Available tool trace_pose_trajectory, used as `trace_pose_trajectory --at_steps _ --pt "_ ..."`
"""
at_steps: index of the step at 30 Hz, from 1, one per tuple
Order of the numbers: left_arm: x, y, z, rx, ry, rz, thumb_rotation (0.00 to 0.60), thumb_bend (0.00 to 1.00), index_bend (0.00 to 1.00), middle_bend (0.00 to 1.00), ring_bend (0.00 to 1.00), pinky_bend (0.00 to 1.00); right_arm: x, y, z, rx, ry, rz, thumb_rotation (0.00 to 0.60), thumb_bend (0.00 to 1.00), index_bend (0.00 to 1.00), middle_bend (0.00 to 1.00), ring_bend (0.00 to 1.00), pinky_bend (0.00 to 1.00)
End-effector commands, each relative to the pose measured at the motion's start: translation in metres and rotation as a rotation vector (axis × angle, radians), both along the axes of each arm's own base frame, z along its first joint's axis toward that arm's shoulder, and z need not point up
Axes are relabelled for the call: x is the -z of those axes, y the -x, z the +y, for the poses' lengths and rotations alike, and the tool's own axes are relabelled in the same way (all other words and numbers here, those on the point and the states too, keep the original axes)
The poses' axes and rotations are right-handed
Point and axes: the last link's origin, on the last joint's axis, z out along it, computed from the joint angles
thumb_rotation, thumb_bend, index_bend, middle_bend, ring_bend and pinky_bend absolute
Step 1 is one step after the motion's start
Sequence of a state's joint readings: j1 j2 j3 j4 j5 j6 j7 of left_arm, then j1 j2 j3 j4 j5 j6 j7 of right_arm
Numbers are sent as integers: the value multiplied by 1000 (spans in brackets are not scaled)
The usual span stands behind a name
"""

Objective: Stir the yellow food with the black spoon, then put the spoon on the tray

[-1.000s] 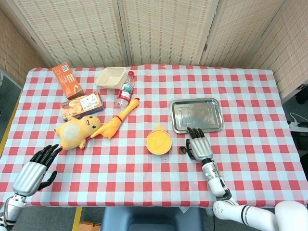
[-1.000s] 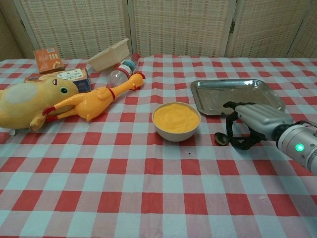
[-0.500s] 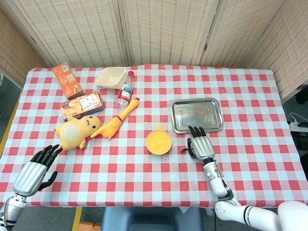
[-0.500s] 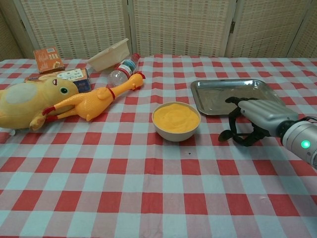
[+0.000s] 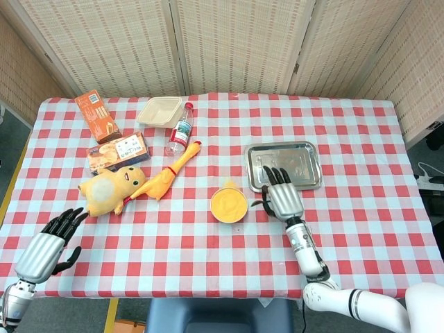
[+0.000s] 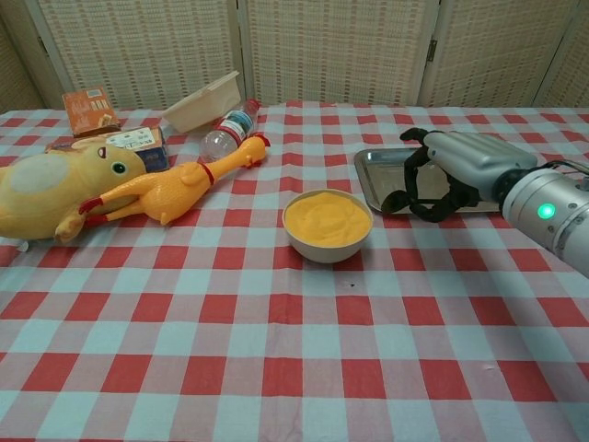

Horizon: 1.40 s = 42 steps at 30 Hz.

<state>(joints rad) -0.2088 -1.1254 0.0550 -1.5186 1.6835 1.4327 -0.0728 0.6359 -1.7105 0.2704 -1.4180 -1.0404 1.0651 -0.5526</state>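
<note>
A white bowl of yellow food (image 5: 229, 205) (image 6: 328, 221) stands at the table's middle. Right of it and further back lies the steel tray (image 5: 305, 156) (image 6: 375, 169). My right hand (image 5: 281, 195) (image 6: 453, 168) hovers over the tray's near left corner and grips the black spoon (image 5: 256, 204) (image 6: 394, 199). The spoon's tip hangs down to the left, just right of the bowl's rim and clear of the food. My left hand (image 5: 46, 247) hovers by the table's near left edge, fingers spread and holding nothing; only the head view shows it.
On the left half lie a rubber chicken (image 5: 168, 175) (image 6: 175, 189), a yellow plush duck (image 5: 109, 187) (image 6: 51, 193), a water bottle (image 5: 180, 130) (image 6: 225, 132), two snack boxes (image 5: 116, 150) (image 5: 97, 116) and a beige container (image 5: 159, 111) (image 6: 204, 101).
My right hand has lifted off the cloth with the spoon and moved back and left, toward the bowl and over the tray's corner. The left hand has barely moved.
</note>
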Motion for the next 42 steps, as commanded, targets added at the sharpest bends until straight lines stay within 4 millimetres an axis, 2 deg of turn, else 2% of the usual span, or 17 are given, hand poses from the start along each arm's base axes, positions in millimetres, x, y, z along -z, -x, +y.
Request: trace_pose_trajectory --at_steps 1,9,20,28,34,38,42 --pt "-2 1 1 -1 -1 -8 600 479 0 0 0 171 5 -25 -10 -17 8 -5 600 331 597 14 0 0" --pt "-5 3 3 -6 13 -34 600 479 0 0 0 171 35 -66 -21 -69 0 57 600 331 576 14 0 0" --pt "-9 1 1 10 11 -56 600 480 0 0 0 173 51 -77 -14 -77 -13 116 600 331 521 14 0 0" --pt "-13 1 -1 16 -5 -68 600 480 0 0 0 173 47 -75 -7 -77 -32 147 600 331 466 10 0 0" --pt "-13 1 -2 18 -9 -66 600 480 0 0 0 174 26 -71 -4 -91 5 102 600 331 437 9 0 0" --pt "-12 0 -1 16 -8 -60 600 481 0 0 0 174 13 -54 0 -113 60 97 600 331 427 9 0 0" --pt "-9 -1 -2 17 -3 -51 600 481 0 0 0 174 12 -22 2 -109 111 100 600 330 450 11 0 0"
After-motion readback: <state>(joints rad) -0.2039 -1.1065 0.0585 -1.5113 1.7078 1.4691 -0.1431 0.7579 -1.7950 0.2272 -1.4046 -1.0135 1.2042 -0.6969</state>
